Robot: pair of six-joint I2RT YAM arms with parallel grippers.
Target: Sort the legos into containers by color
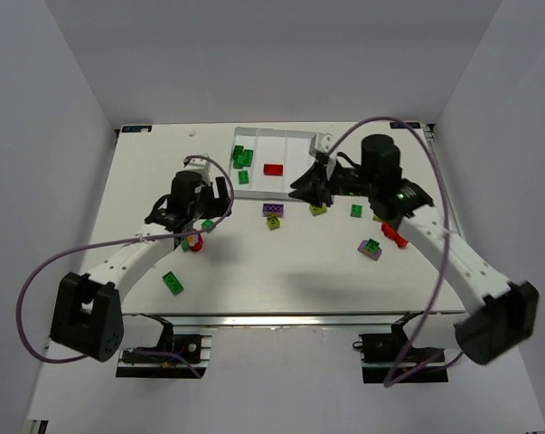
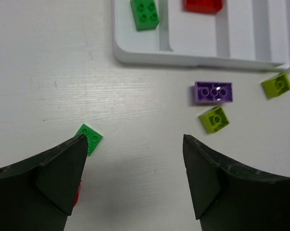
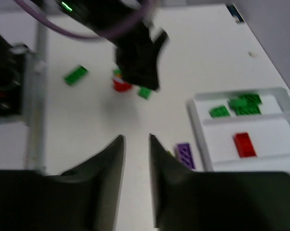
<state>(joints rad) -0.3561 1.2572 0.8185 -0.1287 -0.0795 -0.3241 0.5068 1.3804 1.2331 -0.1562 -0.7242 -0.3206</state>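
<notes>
Left jaws: splayed matte-black wedges

Looks like a robot lab: plain white table [image 1: 281, 271] boxed in by bare white walls [image 1: 46, 117], two arms [image 1: 132, 260] bolted to a metal rail [image 1: 290, 318] at the near edge, purple cables [image 1: 20, 307] looping loose.

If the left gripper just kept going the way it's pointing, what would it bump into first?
Probably the bare table. The open left gripper tilts down at an empty patch, with a green lego just beside one finger and the white tray farther ahead. Depth is hard to judge.
</notes>
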